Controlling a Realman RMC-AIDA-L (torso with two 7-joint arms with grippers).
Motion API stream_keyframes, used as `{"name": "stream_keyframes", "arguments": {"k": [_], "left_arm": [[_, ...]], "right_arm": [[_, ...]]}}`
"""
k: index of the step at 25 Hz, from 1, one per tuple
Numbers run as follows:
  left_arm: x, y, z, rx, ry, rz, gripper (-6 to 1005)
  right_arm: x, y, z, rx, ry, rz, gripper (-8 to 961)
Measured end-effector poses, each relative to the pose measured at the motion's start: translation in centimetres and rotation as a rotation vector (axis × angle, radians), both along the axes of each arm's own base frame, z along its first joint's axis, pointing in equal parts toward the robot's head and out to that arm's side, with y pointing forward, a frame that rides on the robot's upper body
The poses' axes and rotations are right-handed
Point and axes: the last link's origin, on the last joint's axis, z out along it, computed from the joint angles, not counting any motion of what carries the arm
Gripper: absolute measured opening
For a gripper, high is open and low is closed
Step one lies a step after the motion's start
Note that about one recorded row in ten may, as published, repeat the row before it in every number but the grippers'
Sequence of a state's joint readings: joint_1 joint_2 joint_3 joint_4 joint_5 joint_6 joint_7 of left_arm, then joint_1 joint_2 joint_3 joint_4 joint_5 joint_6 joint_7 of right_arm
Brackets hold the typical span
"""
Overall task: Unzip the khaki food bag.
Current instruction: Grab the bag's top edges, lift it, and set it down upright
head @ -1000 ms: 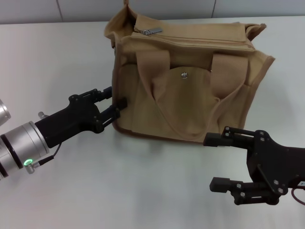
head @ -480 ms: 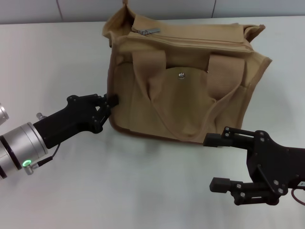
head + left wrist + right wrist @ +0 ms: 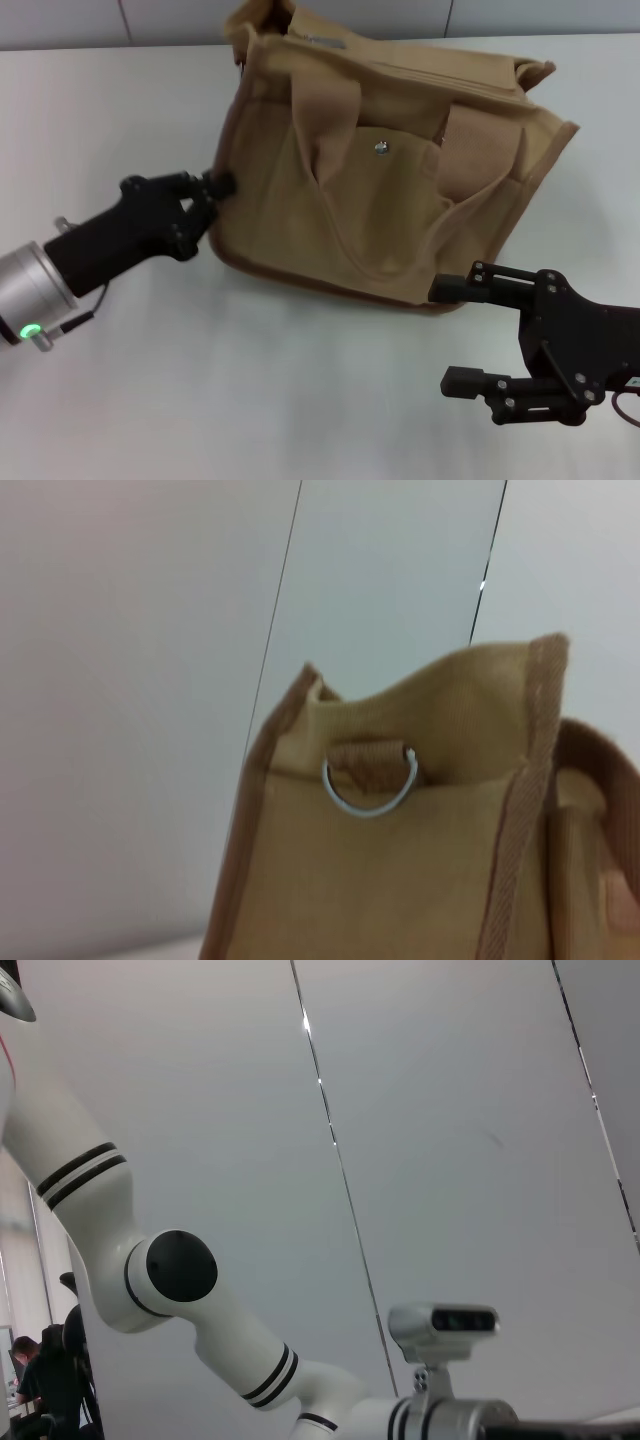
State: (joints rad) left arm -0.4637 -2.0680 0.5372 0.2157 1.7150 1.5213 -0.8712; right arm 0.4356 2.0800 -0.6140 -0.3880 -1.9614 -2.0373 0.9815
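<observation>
White tabletop (image 3: 150,400) fills the head view, with a pale wall panel along its far edge. On it sits the khaki food bag (image 3: 390,180), in the middle and toward the far side, its front pocket facing the robot and the whole bag tilted, its left end swung nearer the left arm and its upper left corner reaching the far edge of the table. A round metal snap (image 3: 380,148) shows on the pocket flap between the two wide strap handles (image 3: 325,120), which lie slack over the front. Brown piping runs along the bottom edge.

At the bag's left end the left gripper (image 3: 215,187) has its dark fingers pinched together on the side seam of the bag, gripping the fabric low on that end panel. The left wrist view looks up along this end of the bag: tan canvas, brown edging and a silver D-ring (image 3: 368,783) hanging from a small loop just under the top rim.

Near the front right of the table the right gripper (image 3: 452,335) hovers with its two black fingers spread wide and nothing between them; the upper fingertip is just beside the bag's lower front edge, and whether it touches cannot be told
</observation>
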Motion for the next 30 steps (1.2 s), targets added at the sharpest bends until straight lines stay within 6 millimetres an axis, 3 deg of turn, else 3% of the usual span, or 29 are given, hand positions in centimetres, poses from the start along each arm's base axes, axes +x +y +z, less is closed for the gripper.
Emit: {"name": "stream_keyframes", "arguments": {"k": [11,15,18,20,28,30], "left_arm": [[0.5,1.5,3.5,0.146,-0.013,-0.058,56],[1.4,2.4,4.3,0.188,-0.031,-0.09,56],[1.8,2.7,4.5,0.203,-0.037,-0.105,56],[2.3,3.0,4.6,0.227,-0.024,-0.136,56],[3.3,2.3,4.1,0.25,-0.021,-0.241,56],[3.8,1.6,3.1,0.247,-0.019,-0.29,56]], "right_arm": [[0.4,0.6,0.4,0.068,0.032,-0.07,782],[1.1,1.5,1.5,0.223,0.137,-0.21,781],[1.5,2.1,1.7,0.293,0.192,-0.299,781],[2.2,3.4,1.3,0.374,0.252,-0.458,781],[2.2,4.9,0.5,0.396,0.251,-0.548,780],[2.0,5.3,0.6,0.4,0.255,-0.542,780]]}}
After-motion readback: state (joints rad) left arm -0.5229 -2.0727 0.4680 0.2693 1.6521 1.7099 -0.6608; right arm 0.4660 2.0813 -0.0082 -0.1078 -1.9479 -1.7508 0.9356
